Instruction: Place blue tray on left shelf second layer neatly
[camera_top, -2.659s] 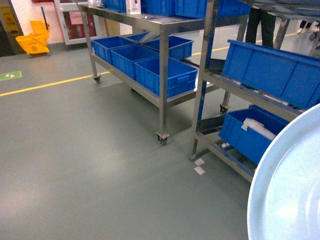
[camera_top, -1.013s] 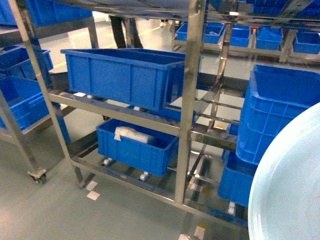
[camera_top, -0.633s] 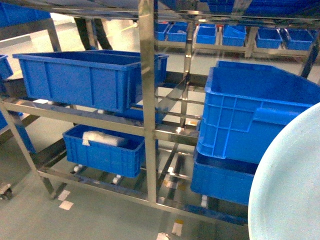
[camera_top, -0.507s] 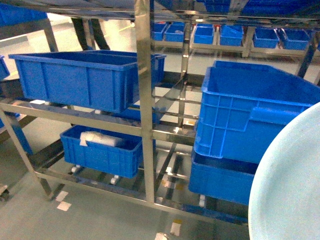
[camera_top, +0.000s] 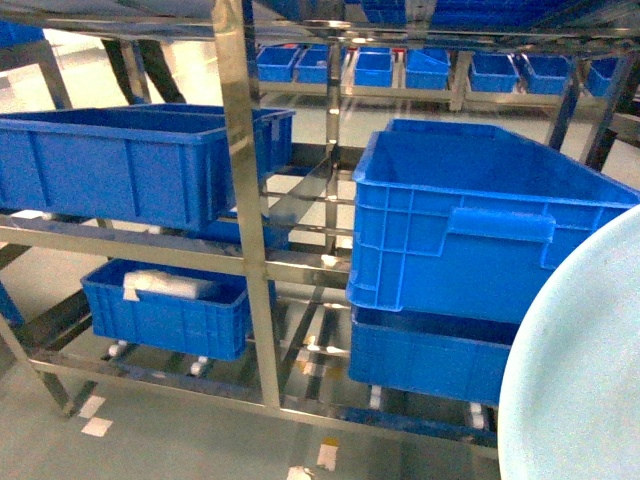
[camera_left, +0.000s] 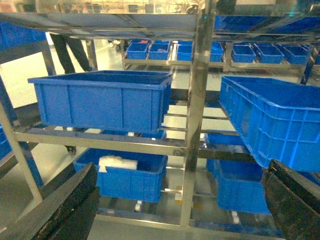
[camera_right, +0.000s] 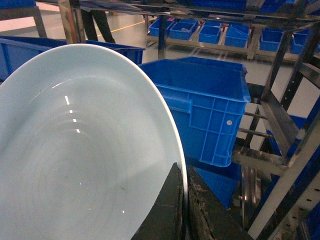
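**A:** Head view first: where does your blue tray (camera_top: 575, 380) sit relative to the steel post (camera_top: 245, 200) in the middle of the rack?

**B:** Well off to the right of that post and low, filling the near corner. It is carried, not shelved. In the right wrist view your right hand (camera_right: 182, 210) has its two fingers pressed together on the tray's rim, so it is clamped on the tray, which stands tilted in front of the big blue crate (camera_right: 210, 105).

**A:** And your left hand (camera_left: 175, 200)?

**B:** Spread wide apart and holding nothing; you see one dark finger at each lower corner of the left wrist view.

**A:** So how far along are you?

**B:** The pick-up looks done and you are facing the rack. Placing is all still ahead. The left shelf second layer (camera_top: 130, 235), left of the post, already carries a long blue crate (camera_top: 120, 160) (it seems to take up most of that tier, so room looks tight). I judge you must get the tray across to the left of the post, level it and set it down squarely.
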